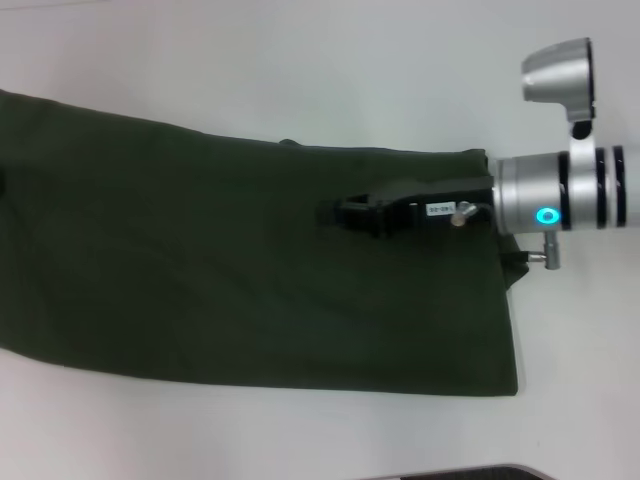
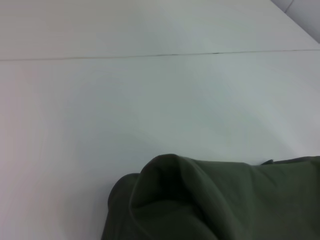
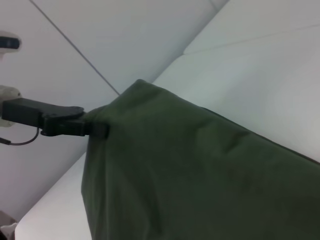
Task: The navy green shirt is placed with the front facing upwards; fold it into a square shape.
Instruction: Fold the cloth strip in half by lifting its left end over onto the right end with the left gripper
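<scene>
Spreading across the white table (image 1: 300, 60), the navy green shirt (image 1: 200, 270) lies as a long, matte cotton band, folded lengthwise, edges straight, surface softly creased. Reaching in from the right over the cloth, the right gripper (image 1: 335, 213), black-fingered on a silver wrist with a lit blue ring; finger opening impossible to tell from above. Seen only in the right wrist view: the left gripper (image 3: 97, 129), closed on a raised corner of the shirt, fabric draping down from the pinch. Shown only in the left wrist view: a rounded, lifted fold of the cloth in front of a thin table seam (image 2: 150, 55).
</scene>
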Robot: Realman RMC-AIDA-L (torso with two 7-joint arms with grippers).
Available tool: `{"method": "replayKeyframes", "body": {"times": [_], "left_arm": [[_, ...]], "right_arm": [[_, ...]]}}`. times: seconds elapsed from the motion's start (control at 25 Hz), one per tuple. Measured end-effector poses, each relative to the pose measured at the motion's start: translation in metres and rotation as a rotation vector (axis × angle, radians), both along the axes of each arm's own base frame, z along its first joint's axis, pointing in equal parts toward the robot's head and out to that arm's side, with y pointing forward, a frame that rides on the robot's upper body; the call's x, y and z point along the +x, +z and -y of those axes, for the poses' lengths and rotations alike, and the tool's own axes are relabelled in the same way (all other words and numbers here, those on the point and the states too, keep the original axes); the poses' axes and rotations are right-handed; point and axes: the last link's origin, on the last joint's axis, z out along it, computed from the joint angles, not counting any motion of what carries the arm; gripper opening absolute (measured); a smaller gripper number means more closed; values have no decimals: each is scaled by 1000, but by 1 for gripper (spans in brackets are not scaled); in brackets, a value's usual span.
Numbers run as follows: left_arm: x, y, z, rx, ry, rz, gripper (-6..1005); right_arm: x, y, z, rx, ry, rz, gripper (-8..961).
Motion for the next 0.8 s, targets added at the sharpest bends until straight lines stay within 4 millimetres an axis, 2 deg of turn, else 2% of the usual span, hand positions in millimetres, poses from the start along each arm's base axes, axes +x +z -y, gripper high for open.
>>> {"method": "replayKeyframes", "body": {"times": [0.48, 0.8], "left_arm": [[13, 1, -3, -26, -31, 32, 79], [26, 2, -1, -44, -70, 104, 81]], "right_arm": [[-37, -24, -21, -24, 77, 41, 48], [-54, -28, -30, -26, 116, 50, 44]]}}
